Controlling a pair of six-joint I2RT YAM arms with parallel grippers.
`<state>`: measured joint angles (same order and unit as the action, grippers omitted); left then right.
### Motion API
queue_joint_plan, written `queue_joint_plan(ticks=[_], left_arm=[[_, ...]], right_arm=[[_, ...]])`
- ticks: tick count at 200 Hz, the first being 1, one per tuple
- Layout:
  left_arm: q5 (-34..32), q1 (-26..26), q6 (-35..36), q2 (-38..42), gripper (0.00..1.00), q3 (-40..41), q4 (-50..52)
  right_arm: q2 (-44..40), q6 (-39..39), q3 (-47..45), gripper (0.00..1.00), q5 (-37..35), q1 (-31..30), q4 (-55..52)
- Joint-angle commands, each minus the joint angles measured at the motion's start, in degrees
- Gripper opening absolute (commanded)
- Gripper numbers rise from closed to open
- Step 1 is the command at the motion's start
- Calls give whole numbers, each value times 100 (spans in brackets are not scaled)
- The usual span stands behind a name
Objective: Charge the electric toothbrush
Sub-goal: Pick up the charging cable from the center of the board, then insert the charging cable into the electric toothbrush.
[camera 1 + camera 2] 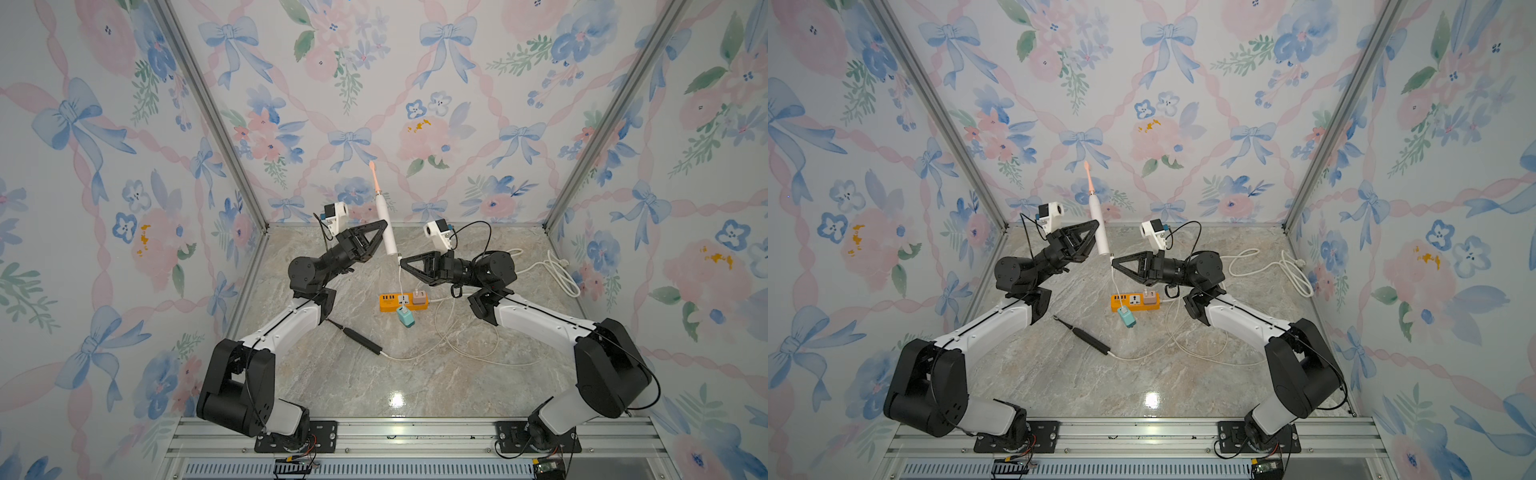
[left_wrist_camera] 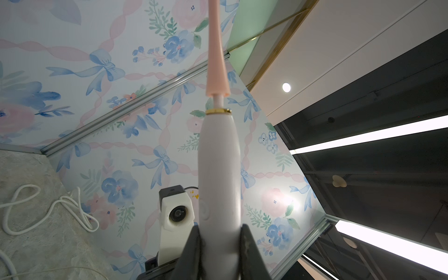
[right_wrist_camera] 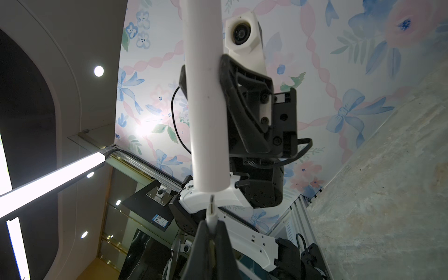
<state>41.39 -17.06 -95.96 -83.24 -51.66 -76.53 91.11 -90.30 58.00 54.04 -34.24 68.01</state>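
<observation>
The electric toothbrush (image 1: 385, 224) has a white handle and a pink brush head. It is held nearly upright above the back of the table, head up. My left gripper (image 1: 383, 227) is shut on the handle's lower half, and its fingers (image 2: 194, 247) press both sides of the toothbrush (image 2: 219, 157). My right gripper (image 1: 400, 260) is shut on the white charging cable's plug (image 3: 211, 211). The plug's metal tip sits right at the handle's bottom end (image 3: 211, 186). I cannot tell whether it has entered. The cable (image 1: 400, 282) hangs down to a teal adapter (image 1: 405, 316).
An orange power strip (image 1: 388, 302) lies mid-table with a pink adapter (image 1: 419, 298) in it. A black wand-like device (image 1: 360, 336) on a white cable lies front left of it. A thick white cord (image 1: 555, 268) coils at the back right. Walls enclose three sides.
</observation>
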Motion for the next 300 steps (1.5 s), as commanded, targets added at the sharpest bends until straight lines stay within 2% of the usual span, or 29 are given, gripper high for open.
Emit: queue_joint_plan(ticks=[1,92,132,183,260,300], left_arm=[[-32,55,-405,-168,0,-248,-798],[118,58,-467,-570,0,-443,-872],[236,47,-598,-649,0,-589,-945],[273,69,-708,-793,0,-689,-1011],[378,64,-897,-963,0,-948,-1087],[423,70,-986,-990,0,-939,-1086]], right_arm=[[100,-192,104,0,89,-111,484],[57,472,523,0,-504,-196,-803],[-110,878,649,0,-695,-193,-1669],[-432,1088,625,0,-1136,-282,-2132],[-646,1283,641,0,-1127,-278,-2453],[-843,1737,605,0,-1027,-224,-2762]])
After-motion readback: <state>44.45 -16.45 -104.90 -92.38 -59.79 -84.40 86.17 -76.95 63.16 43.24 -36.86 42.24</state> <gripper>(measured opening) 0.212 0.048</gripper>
